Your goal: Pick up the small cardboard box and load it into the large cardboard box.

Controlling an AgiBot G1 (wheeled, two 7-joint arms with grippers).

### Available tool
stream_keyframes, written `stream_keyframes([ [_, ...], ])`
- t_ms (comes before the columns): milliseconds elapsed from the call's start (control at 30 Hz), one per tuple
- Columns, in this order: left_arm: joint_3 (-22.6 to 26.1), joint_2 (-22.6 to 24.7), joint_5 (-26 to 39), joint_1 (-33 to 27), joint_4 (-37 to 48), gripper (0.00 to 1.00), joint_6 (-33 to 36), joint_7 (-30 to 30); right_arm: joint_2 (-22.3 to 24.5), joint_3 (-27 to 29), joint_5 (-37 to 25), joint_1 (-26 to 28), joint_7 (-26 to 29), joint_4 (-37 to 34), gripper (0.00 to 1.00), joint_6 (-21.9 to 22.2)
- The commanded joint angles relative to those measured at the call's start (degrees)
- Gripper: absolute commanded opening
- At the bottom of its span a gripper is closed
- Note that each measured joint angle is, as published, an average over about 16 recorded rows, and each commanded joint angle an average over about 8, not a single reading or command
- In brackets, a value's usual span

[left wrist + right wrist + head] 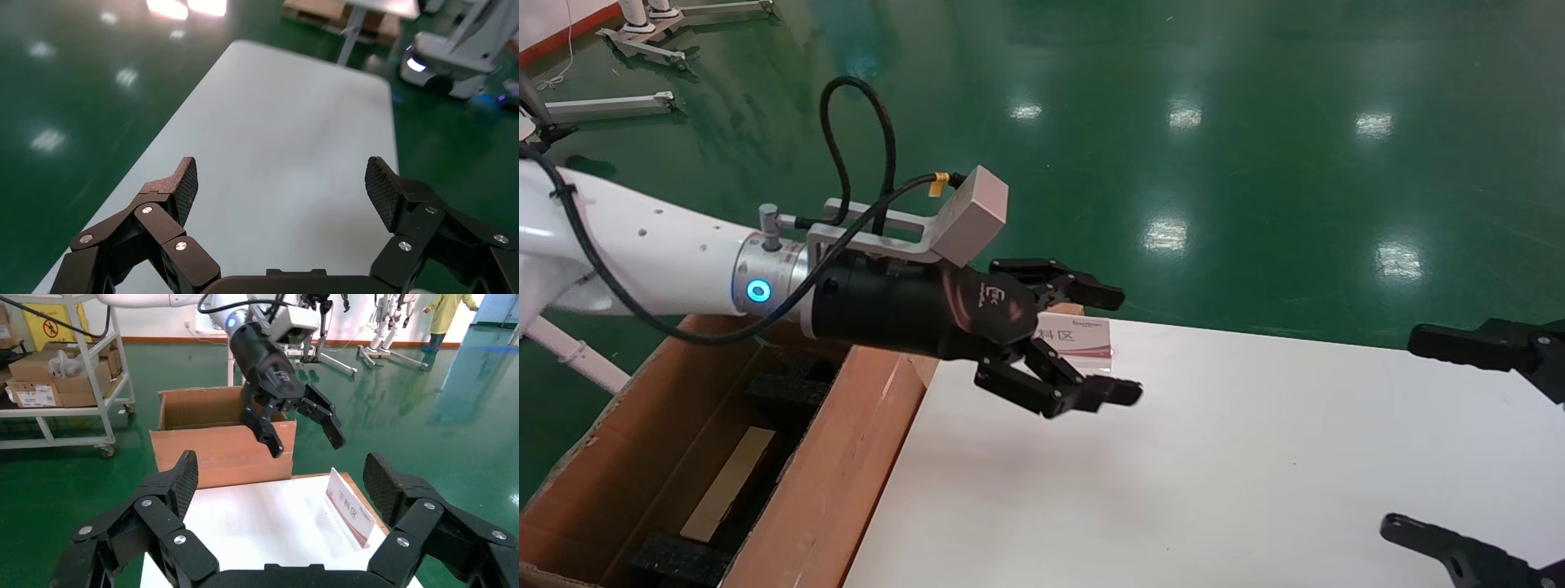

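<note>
The large cardboard box (pixel 846 457) stands open against the left end of the white table (pixel 1214 457), with black foam blocks inside. A pale tan oblong piece (pixel 727 482) lies on its floor; I cannot tell whether this is the small cardboard box. My left gripper (pixel 1125 345) hovers open and empty over the table's left end, just past the big box (pixel 223 450). In the left wrist view its fingers (pixel 183 184) frame only bare tabletop (pixel 287 110). My right gripper (pixel 1406 433) hangs open and empty at the right edge, facing the left gripper (pixel 308 444).
A small white and red sign card (pixel 1079 339) stands at the table's far left corner, seen also as the card (pixel 349 505) in the right wrist view. A white cart (pixel 61 373) loaded with cartons stands beyond the big box. Green floor surrounds the table.
</note>
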Motion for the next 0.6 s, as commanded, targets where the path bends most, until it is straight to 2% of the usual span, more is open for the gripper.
stream_keyframes([
  [33, -3.68, -0.14, 0.49, 2.31, -1.5, 1.0, 0.57, -0.07, 0.0, -0.01, 0.0, 0.0, 0.0, 0.0, 1.0, 0.0],
  [600, -34.8, -1.29, 4.68, 21.87, -14.2, 1.0, 5.36, -0.71, 0.02, -0.05, 0.04, 0.01, -0.03, 0.0, 1.0, 0.02],
])
